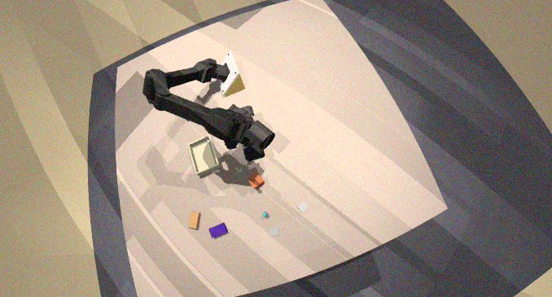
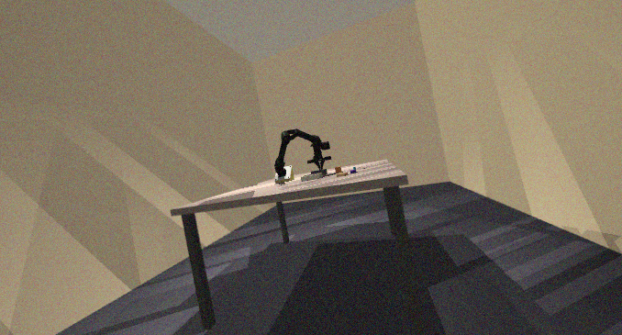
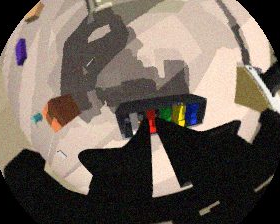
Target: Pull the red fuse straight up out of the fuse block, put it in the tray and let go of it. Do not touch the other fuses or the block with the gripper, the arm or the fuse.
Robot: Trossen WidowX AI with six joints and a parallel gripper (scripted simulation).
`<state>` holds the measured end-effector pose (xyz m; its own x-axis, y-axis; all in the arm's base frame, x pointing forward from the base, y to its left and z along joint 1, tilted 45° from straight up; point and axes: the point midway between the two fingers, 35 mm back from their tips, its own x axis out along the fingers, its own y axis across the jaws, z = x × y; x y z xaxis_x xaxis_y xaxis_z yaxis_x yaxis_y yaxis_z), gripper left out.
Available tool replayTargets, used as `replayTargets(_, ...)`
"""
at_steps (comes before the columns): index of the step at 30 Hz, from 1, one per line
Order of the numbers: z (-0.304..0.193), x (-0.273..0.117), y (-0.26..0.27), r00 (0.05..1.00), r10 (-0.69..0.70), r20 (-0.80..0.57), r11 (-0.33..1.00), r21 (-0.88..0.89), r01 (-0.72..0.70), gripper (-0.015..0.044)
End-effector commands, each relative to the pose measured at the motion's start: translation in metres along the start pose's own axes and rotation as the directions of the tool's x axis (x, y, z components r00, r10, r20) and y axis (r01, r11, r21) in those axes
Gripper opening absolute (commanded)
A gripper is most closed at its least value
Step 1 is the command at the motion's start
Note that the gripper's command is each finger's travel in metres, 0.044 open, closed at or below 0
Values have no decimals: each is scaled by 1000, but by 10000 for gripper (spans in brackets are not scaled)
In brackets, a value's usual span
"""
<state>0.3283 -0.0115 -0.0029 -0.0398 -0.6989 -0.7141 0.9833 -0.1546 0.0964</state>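
My gripper [image 2: 320, 168] [image 3: 151, 120] is clamped on the red fuse [image 3: 151, 121], with its two black tips pinched in close. The red fuse is at the dark fuse block [image 2: 318, 172] [image 3: 161, 100], in the row with the others. I cannot tell if its bottom is in its slot or a bit above it. On one side of it in the wrist view are a green fuse [image 3: 165, 114], a yellow fuse [image 3: 179, 115] and a blue fuse [image 3: 192, 114]; on the other side is a gray one [image 3: 134, 120]. From the top, my black arm [image 1: 187, 109] [image 2: 283, 150] hides the block. The pale tray [image 1: 209, 174] [image 2: 312, 178] is near the block, and I see no fuse in the part of it that shows. An orange block [image 1: 256, 181] [image 2: 338, 170] [image 3: 61, 111] is near the tray too. Farther out, I see a tiny teal thing [image 1: 265, 214] [image 3: 37, 118], a purple block [image 1: 218, 230] [image 2: 353, 170] [image 3: 21, 52] and a flat light-orange block [image 1: 194, 220] [image 2: 341, 174] [image 3: 34, 12]. Two pale squares, one [image 1: 302, 207] and another [image 1: 273, 231], lie on the table [image 1: 326, 149] [image 2: 289, 195]. A white board [image 1: 230, 69] [image 2: 285, 173] [image 3: 265, 86] leans by the arm's foot.
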Motion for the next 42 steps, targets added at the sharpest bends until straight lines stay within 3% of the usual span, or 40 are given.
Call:
replayTargets(1, 0, -1, 0, 1000, 0, 0, 1000, 0, 0, 0)
replayTargets(42, 0, -21, 0, 1000, 1, 1, 1000, -3, -1, 0)
